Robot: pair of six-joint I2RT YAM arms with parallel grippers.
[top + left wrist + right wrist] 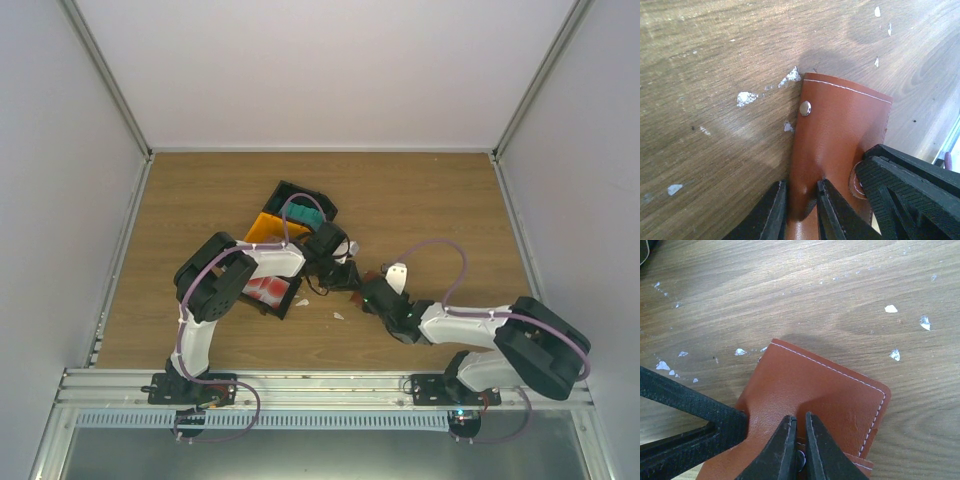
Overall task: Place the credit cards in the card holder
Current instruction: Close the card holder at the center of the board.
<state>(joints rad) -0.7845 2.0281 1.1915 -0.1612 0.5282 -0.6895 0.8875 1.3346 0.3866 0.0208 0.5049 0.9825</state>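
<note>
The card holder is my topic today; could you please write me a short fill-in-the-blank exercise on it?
1. The card holder lies on a ___ table.
2. Its stitching is ___.
3. The left gripper has the holder's leather ___ its fingers.
Missing words: wooden; white; between.

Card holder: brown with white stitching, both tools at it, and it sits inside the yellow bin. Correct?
Wrong on the place. The card holder is brown with white stitching, with the left tool and right tool at it, but it lies on the wooden table, outside the yellow bin. The right wrist view shows it.
</note>
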